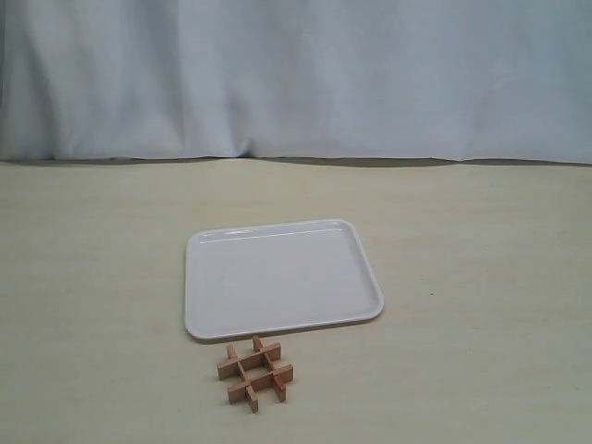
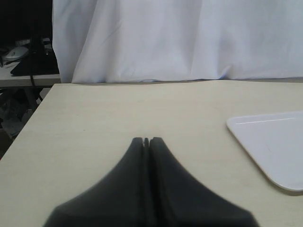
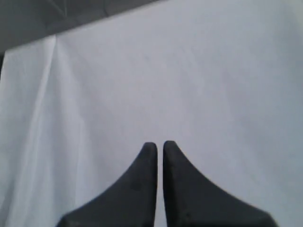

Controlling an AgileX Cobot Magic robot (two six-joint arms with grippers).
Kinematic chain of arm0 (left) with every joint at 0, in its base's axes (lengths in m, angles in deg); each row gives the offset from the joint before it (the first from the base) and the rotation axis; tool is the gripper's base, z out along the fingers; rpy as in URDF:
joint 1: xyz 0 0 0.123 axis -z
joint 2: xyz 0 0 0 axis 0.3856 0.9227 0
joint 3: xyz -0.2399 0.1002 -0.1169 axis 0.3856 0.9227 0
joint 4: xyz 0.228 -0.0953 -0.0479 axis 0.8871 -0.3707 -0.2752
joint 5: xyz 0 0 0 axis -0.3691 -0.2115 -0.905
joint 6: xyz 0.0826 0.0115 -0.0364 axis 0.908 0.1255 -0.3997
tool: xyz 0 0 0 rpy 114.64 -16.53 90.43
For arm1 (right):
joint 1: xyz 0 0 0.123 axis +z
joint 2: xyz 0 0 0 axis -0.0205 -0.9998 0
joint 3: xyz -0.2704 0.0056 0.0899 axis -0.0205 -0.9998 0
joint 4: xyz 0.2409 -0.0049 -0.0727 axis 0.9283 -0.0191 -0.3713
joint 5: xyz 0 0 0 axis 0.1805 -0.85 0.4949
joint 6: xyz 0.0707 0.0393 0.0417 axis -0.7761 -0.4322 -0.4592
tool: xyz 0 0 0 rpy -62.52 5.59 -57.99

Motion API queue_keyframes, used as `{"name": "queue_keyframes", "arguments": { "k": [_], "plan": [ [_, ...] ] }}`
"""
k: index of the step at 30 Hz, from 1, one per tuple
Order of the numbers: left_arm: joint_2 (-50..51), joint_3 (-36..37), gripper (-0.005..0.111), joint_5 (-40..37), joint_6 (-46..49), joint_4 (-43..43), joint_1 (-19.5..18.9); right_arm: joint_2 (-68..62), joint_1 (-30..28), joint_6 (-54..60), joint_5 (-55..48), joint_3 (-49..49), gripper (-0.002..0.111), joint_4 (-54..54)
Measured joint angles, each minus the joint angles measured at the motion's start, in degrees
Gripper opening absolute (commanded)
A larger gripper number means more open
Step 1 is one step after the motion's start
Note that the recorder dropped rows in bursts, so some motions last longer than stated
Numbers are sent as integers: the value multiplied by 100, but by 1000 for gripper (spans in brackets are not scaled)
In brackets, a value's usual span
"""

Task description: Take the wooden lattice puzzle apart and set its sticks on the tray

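Pale tabletop [image 1: 92, 277]; white cloth backdrop [image 1: 296, 74] behind; dark clutter [image 2: 23, 56] beyond edge.

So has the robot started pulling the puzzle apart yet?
Nothing is done yet. The wooden lattice puzzle sits whole beside the white tray, which is bare. The left hand and right hand are shut, holding nothing. The whole job is left.

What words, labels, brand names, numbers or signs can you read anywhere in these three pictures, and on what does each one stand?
None: no text can be read in any of the three views.
The tray, the wooden lattice puzzle, the table and the white cloth all look plain and unmarked.
The dark clutter beyond the table edge in the left wrist view is too blurred to tell whether it bears any writing.
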Motion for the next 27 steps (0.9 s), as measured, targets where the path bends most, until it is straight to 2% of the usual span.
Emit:
{"name": "queue_keyframes", "arguments": {
  "k": [6, 12, 14, 20, 27],
  "plan": [
    [0, 0, 0, 0, 0, 0, 0, 13, 0, -449, 1557, 0, 5, 0],
    [0, 0, 0, 0, 0, 0, 0, 13, 0, -3460, 1619, 0, 5, -751],
    [0, 0, 0, 0, 0, 0, 0, 13, 0, -3854, 1365, 0, 5, -984],
    [0, 0, 0, 0, 0, 0, 0, -768, 0, -3628, 652, 713, 5, -885],
    [0, 0, 0, 0, 0, 0, 0, -3081, 0, -2927, 376, 2088, 5, -1051]
  ]
}}
